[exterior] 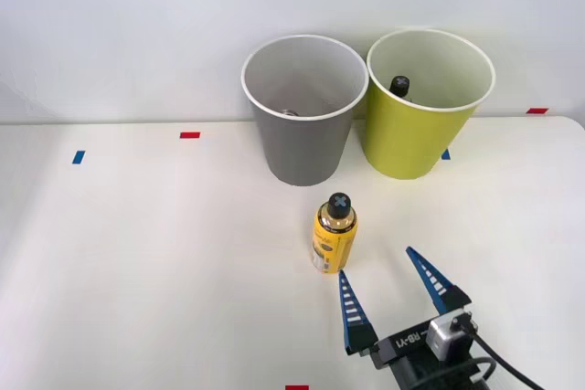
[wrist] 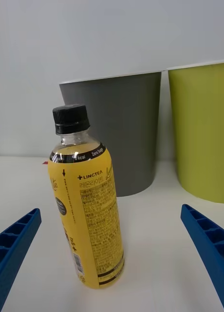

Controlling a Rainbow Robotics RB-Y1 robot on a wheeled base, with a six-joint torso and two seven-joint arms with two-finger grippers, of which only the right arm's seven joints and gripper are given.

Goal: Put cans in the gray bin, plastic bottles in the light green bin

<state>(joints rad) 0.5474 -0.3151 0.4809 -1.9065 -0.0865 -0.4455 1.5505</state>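
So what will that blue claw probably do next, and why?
Probably ease forward and a little toward the robot's left, so the yellow bottle sits between the fingers. The right gripper is open, short of the upright bottle and slightly off to its right, so closing now would likely miss.

We are counting two bins standing side by side: one gray bin (exterior: 303, 125) and one light green bin (exterior: 422, 121). We are seeing two plastic bottles: one yellow bottle (exterior: 335, 235) standing upright on the white table (exterior: 137, 253), and one black-capped bottle (exterior: 399, 87) poking up inside the light green bin. We are also counting five tape marks on the table: three red, two blue.
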